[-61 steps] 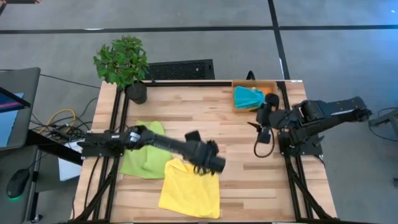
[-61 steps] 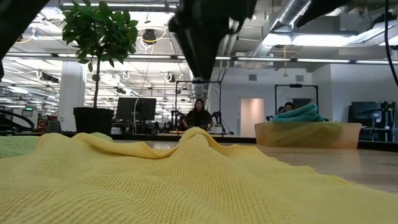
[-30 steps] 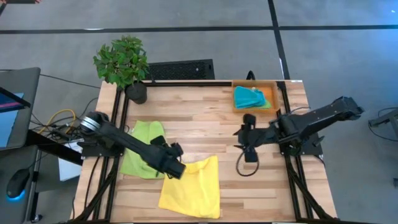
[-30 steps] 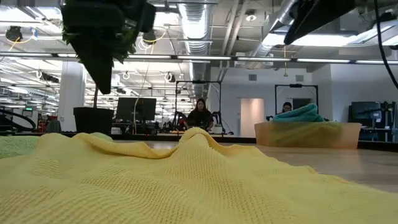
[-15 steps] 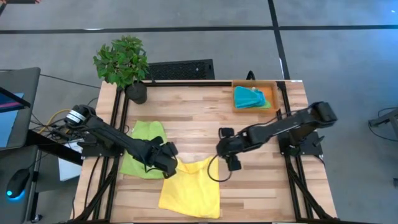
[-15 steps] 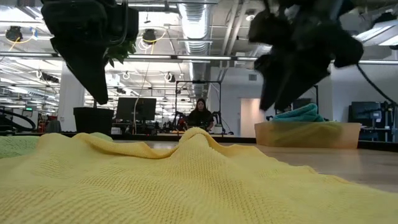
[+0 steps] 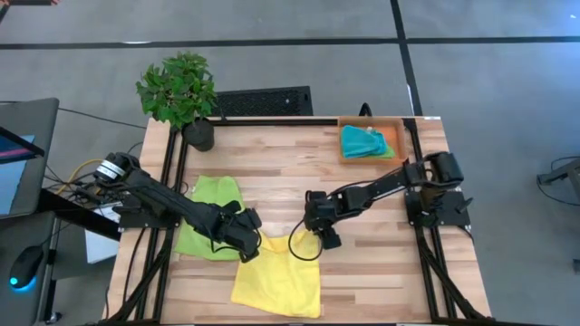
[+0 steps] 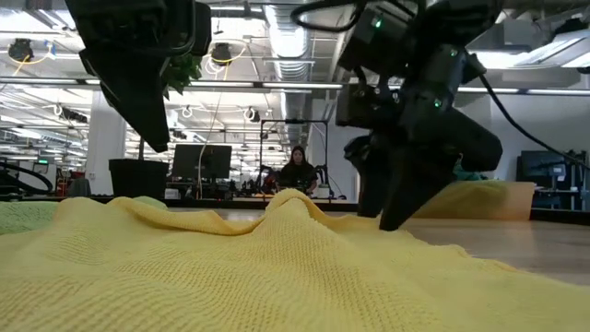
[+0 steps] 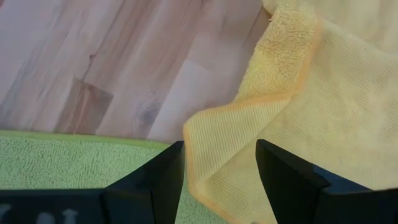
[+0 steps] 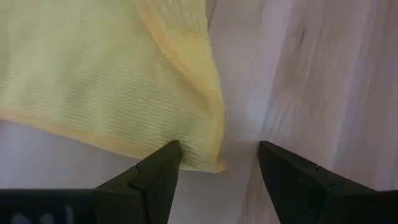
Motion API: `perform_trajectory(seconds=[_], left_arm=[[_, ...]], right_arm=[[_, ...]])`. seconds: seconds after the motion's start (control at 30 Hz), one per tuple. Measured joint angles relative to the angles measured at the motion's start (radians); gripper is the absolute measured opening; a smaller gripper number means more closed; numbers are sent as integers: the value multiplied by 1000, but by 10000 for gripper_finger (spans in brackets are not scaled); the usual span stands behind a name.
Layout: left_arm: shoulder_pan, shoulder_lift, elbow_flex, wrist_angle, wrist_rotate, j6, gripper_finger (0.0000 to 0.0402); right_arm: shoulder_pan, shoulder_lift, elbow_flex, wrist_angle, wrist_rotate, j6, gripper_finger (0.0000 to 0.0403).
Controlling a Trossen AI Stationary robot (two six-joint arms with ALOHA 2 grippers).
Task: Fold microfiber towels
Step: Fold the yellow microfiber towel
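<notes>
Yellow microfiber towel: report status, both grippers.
Left gripper open over a far corner of the flat yellow microfiber towel. Right gripper open over the other far corner. Neither gripping yet. Lime green cloth alongside, nothing blocking.

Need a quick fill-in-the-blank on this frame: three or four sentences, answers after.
1. Both grippers, the left gripper and the right gripper, have their fingers open over corners of the ______ towel.
2. The teal towel lies in the orange ______.
3. The green towel lies on the table on the side of the ______ arm.
4. A potted ______ stands at the table's far corner.

Answers: yellow; tray; left; plant
</notes>
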Motion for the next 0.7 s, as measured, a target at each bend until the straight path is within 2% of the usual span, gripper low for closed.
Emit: perform_trajectory(seconds=[0.13, 0.23, 0.37, 0.6, 0.7], left_arm=[[0, 0, 0, 0, 0, -2, 190], [0, 0, 0, 0, 0, -2, 190], [0, 0, 0, 0, 0, -2, 190], [0, 0, 0, 2, 0, -3, 190], [1, 0, 1, 4, -1, -28, 190]], right_arm=[[-12, 21, 3, 22, -37, -1, 240], [-12, 25, 3, 29, -36, -1, 217], [-11, 26, 4, 37, -35, -3, 160], [-11, 28, 3, 35, -34, -4, 28], [-10, 11, 2, 23, -31, -18, 13]])
